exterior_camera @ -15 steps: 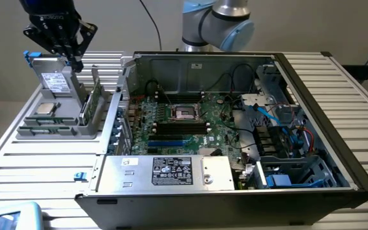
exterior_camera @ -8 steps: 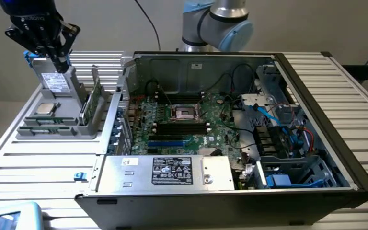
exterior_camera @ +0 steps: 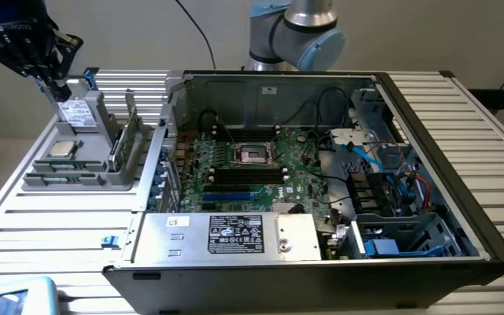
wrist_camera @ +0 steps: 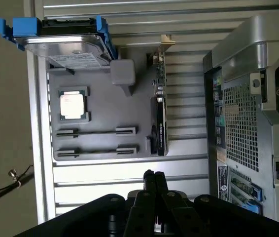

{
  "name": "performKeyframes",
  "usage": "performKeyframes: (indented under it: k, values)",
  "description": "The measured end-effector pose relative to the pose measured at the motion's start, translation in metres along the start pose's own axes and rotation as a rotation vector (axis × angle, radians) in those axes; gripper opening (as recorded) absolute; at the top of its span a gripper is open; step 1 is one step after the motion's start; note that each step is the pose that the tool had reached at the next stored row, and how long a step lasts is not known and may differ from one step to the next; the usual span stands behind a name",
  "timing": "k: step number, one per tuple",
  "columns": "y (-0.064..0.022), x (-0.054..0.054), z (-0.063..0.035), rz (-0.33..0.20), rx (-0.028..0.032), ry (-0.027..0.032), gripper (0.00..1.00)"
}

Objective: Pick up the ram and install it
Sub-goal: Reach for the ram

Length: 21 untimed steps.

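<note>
Near drive (exterior_camera: 81, 115) end of gray holder (exterior_camera: 77, 180) | gripper (wrist_camera: 154, 177) jaws pressed together, holding nothing | ram (exterior_camera: 128, 141) untouched, stands on edge in holder slot, likely so top edge stays pinchable | not yet in motherboard memory slots (exterior_camera: 247, 174) of open case (exterior_camera: 462, 216)

I see soft, even light from above: the slatted table (exterior_camera: 50, 230) glares pale, the computer case (exterior_camera: 234, 98) is shadowed inside, the hard drive (wrist_camera: 68, 45) gleams, and my gripper (wrist_camera: 154, 175) reads black.
</note>
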<state>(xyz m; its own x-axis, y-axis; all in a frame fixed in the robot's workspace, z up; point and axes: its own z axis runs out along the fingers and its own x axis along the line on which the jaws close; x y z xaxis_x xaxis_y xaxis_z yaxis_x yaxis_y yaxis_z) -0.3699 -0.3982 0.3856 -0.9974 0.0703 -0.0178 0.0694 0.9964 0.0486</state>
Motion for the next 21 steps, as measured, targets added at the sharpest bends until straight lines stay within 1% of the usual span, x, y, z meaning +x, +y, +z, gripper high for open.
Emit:
performKeyframes:
  k: [8, 14, 15, 21]
  values:
    - [-0.0026, 0.037, 0.0003, -0.001, 0.0001, 0.0022, 0.11]
    - [-0.0044, 0.063, 0.0000, -0.001, 0.0002, 0.0024, 0.11]
    - [-0.0044, 0.065, 0.0001, -0.001, 0.0001, 0.0024, 0.11]
    - [-0.0039, 0.065, 0.0002, -0.001, 0.0003, 0.0025, 0.11]
